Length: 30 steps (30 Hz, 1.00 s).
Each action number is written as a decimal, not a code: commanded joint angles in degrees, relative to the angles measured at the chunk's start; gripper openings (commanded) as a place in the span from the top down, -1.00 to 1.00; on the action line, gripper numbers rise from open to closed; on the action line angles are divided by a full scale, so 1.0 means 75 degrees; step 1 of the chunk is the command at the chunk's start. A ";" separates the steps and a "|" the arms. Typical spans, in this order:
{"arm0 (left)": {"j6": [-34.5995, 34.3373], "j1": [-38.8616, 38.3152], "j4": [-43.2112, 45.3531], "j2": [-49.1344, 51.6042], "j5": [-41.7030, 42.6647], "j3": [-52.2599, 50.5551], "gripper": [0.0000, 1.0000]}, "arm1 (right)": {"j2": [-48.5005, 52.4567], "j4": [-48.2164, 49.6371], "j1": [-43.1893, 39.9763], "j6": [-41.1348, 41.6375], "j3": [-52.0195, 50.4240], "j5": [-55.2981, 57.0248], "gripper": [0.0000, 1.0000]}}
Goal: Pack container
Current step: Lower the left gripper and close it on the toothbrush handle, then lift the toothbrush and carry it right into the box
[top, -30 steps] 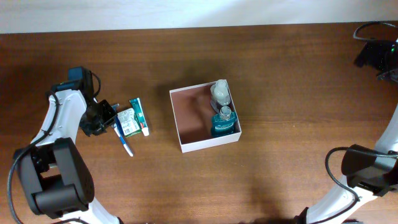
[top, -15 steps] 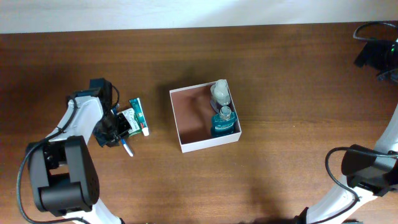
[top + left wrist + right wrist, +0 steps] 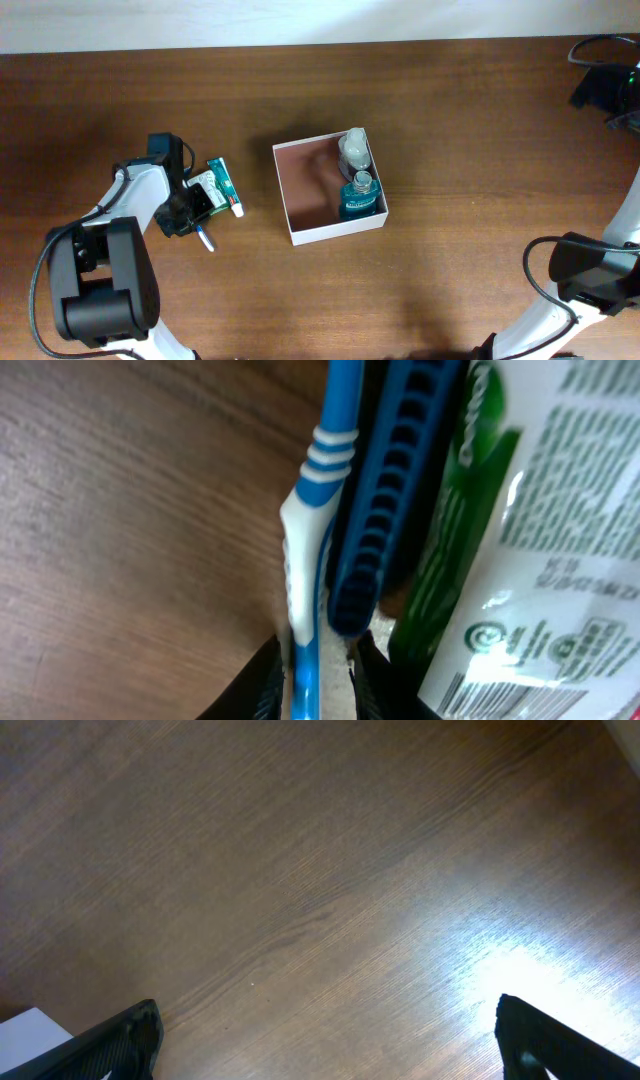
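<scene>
The container [image 3: 305,190] is a white-walled square box with a reddish-brown floor at the table's middle. A grey-white bottle [image 3: 352,150] and a teal bottle [image 3: 359,196] lie along its right wall. To its left lie a teal toothpaste tube [image 3: 224,186], a green-white packet [image 3: 206,196] and a blue toothbrush [image 3: 204,238]. My left gripper [image 3: 188,212] is down on this pile. In the left wrist view its jaws [image 3: 316,670] are narrowly closed around the toothbrush handle [image 3: 320,510], beside a dark blue comb [image 3: 385,490] and the packet [image 3: 530,540]. My right gripper [image 3: 325,1030] is open and empty over bare wood.
The right arm's wrist [image 3: 600,88] is at the far right back corner, far from the box. A corner of the white box [image 3: 25,1025] shows at the lower left of the right wrist view. Brown wooden table all around.
My left gripper has moved right and down onto the toiletry pile and settled over the toothbrush. The box, its bottles and the right arm have not moved.
</scene>
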 commanded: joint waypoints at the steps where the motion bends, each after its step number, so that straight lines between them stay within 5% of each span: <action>1: 0.0096 -0.0009 0.0076 0.0067 0.0029 -0.0067 0.61 | -0.0128 0.0023 -0.0047 0.0026 0.0099 -0.0015 -0.97; 4: 0.0096 -0.0009 -0.0020 0.0067 0.0029 -0.0067 0.99 | -0.0128 0.0020 -0.0050 0.0026 0.0099 -0.0015 -0.97; 12: 0.0096 0.0015 -0.1209 0.0061 -0.1218 0.0259 1.00 | -0.0128 0.0023 -0.0050 0.0026 0.0099 -0.0015 -0.97; 20: 0.0641 -0.0061 -0.3587 0.0003 -0.1769 0.2702 1.00 | -0.0128 0.0020 -0.0050 0.0026 0.0099 -0.0015 -0.97; 30: 0.1533 -0.1620 -0.3273 0.0009 0.1754 0.4765 0.99 | -0.0128 0.0020 -0.0050 0.0026 0.0099 -0.0015 -0.97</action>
